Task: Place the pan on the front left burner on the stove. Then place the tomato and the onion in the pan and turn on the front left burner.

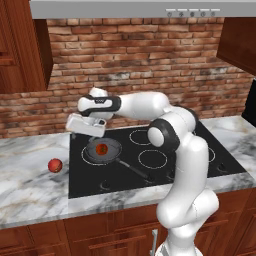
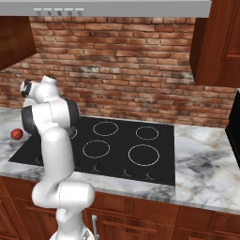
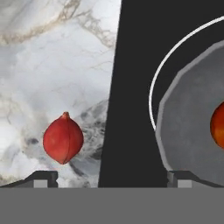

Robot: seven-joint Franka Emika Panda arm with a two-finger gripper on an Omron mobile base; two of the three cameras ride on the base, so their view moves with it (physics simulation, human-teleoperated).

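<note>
The pan [image 1: 102, 151] sits on the front left burner [image 3: 154, 94] of the stove [image 1: 150, 170], at the cooktop's near left corner in the left base view. Its long axis runs along the black handle, which points away from the bowl toward the front edge of the stove and slightly rightward, ending near the row of knobs. In the hand view the pan's right part is cut off by the picture's edge, and the burner's white ring shows as an arc just outside the pan's rim.

The tomato [image 1: 101, 149] lies inside the pan, near its middle; in the hand view just a sliver of it shows at the right edge, so its stem spot cannot be made out there.

The onion [image 1: 55, 165] rests on the marble counter [image 1: 30, 185] left of the stove, well apart from the pan. In the hand view its small pointed tip faces the top of the picture and its long axis runs up and down.

The gripper [image 1: 86, 134] hangs above the stove's left edge, between onion and pan, its jaws spread wide and holding nothing.

No writing or labels can be read. In the right base view the arm hides the pan, and the onion peeks out at the far left.
</note>
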